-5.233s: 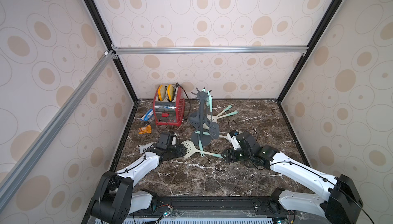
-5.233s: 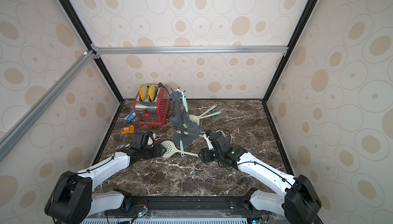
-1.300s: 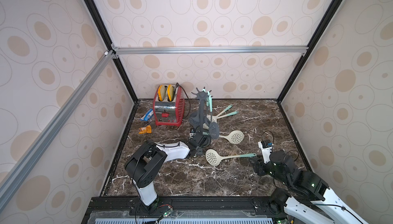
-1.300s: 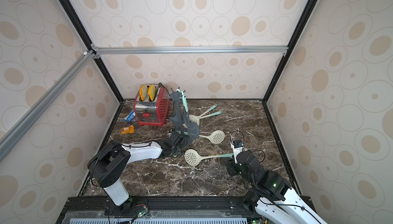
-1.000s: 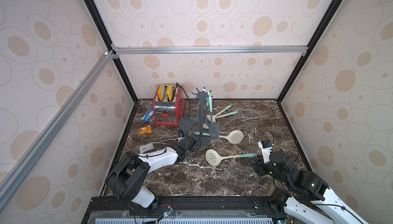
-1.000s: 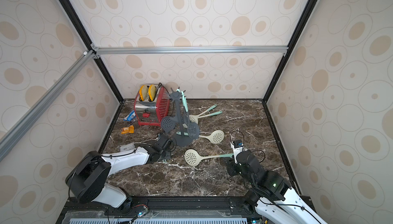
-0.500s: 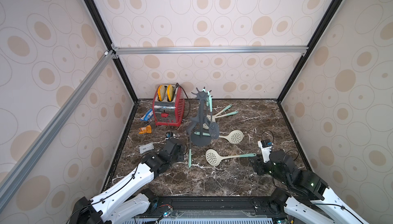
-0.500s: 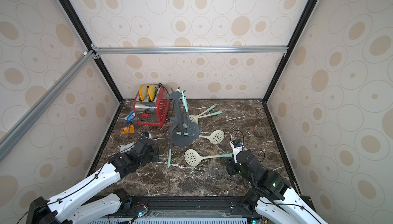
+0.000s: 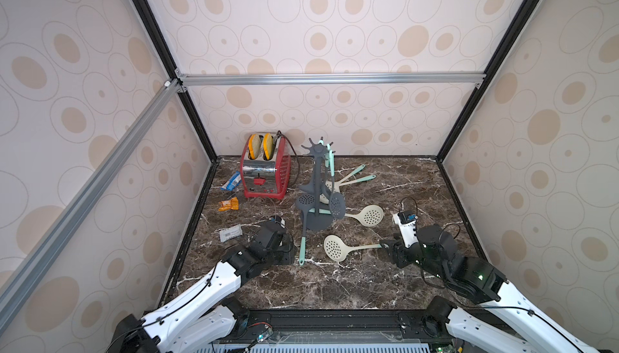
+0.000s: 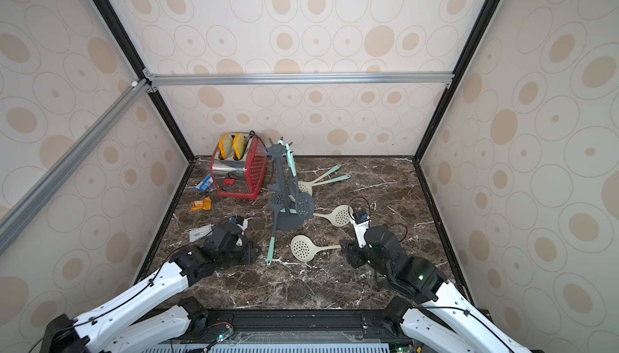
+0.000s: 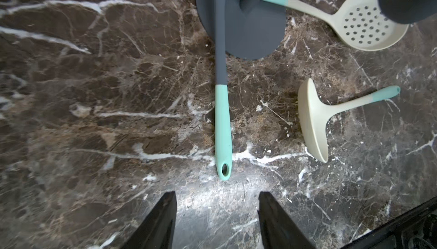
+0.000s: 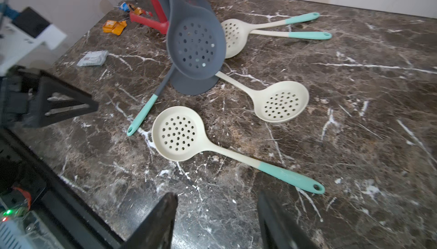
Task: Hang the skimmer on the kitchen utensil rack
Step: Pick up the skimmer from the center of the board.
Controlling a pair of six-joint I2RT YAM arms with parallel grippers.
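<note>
One grey skimmer (image 11: 222, 117) (newly loose)

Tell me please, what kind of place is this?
Probably a robot test booth staged as a kitchen counter: a marble-look top with a toaster and a utensil rack, closed in by papered panels on a metal frame.

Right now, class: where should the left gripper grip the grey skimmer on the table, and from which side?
Probably the grey skimmer's teal handle, from its hole end: that end lies clear, pointing at the open left gripper, while the shaft crosses the rack's base.
</note>
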